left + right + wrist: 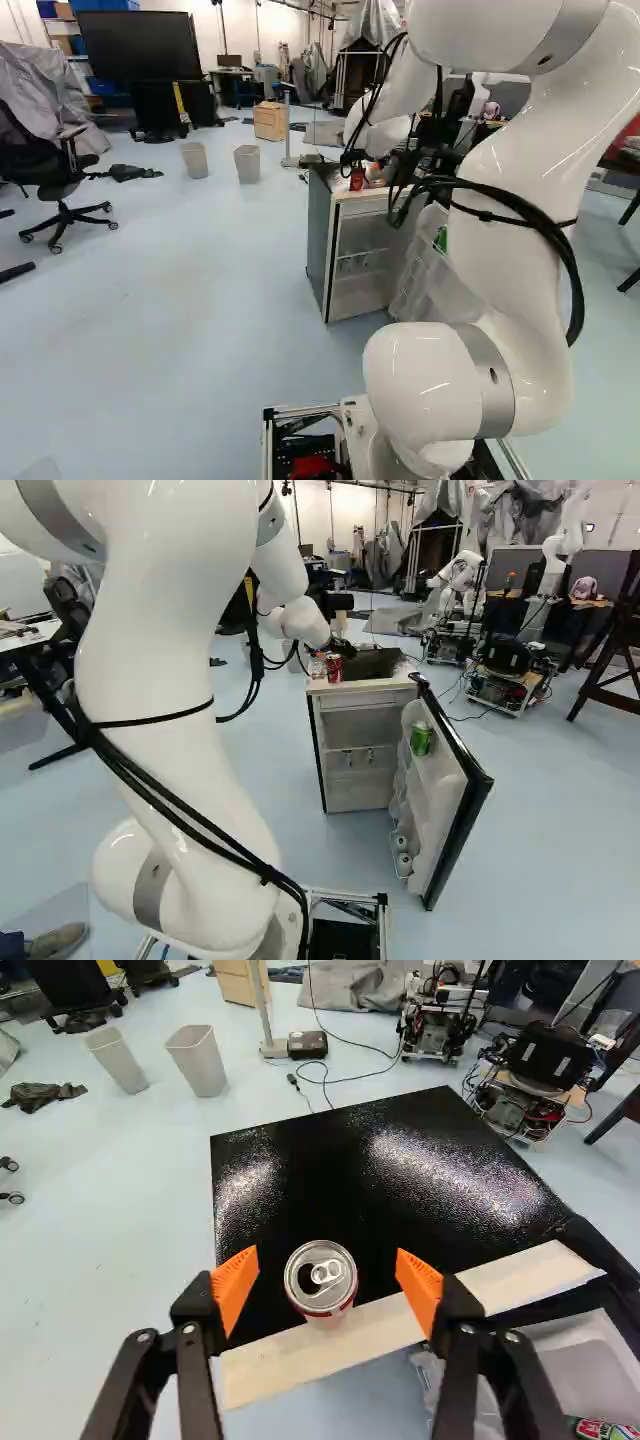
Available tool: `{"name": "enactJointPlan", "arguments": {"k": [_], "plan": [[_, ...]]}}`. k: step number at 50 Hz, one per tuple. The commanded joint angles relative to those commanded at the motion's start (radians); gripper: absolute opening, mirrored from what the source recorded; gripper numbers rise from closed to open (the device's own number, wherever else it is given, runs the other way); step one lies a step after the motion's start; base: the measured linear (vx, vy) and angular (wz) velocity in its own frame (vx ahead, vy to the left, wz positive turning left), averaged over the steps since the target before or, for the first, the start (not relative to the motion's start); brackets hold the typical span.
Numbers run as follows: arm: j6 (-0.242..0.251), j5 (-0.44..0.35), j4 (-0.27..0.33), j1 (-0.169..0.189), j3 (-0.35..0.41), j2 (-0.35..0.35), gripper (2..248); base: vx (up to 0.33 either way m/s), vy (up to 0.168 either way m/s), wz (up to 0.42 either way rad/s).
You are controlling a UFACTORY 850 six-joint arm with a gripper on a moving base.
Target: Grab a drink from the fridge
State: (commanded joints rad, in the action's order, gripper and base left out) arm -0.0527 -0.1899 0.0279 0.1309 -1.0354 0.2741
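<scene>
- Standing near the front-left corner of the fridge top (340, 1190) — a red can (334, 668), upright.
- Gripper (333, 653), at the can: fingers wide apart, one on either side, neither touching it (wrist view).
- Green can (421, 739), right of these — upright on a shelf of the open fridge door (460, 805).
- Another robot (562, 545): farther off, at the right of the right base view.

Before you: fridge top (330, 1190), black, glossy, pebbled; drink can (325, 1278), lid of shiny metal. Your arm (500, 255): smooth, glossy white. Your finger pads (236, 1285): ridged, matt. Also yours: waste bin (197, 1062), matt plastic; box (269, 121), wood-look; door shelf (590, 1375), smooth translucent plastic.
</scene>
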Motion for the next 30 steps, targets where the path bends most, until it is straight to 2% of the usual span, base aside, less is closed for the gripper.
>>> {"name": "enactJointPlan", "arguments": {"k": [3,4,8,9,30], "plan": [[0.0,0.0,0.0,0.0,0.005,-0.004,193,0.0,0.0,0.0],[0.0,0.0,0.0,0.001,0.007,-0.006,229,0.0,0.0,0.0],[0.0,0.0,0.0,0.001,0.023,-0.02,229,0.0,0.0,0.0],[0.0,0.0,0.0,0.001,0.028,-0.024,247,0.0,0.0,0.0],[0.0,0.0,0.0,0.012,0.137,-0.121,247,0.0,0.0,0.0]]}}
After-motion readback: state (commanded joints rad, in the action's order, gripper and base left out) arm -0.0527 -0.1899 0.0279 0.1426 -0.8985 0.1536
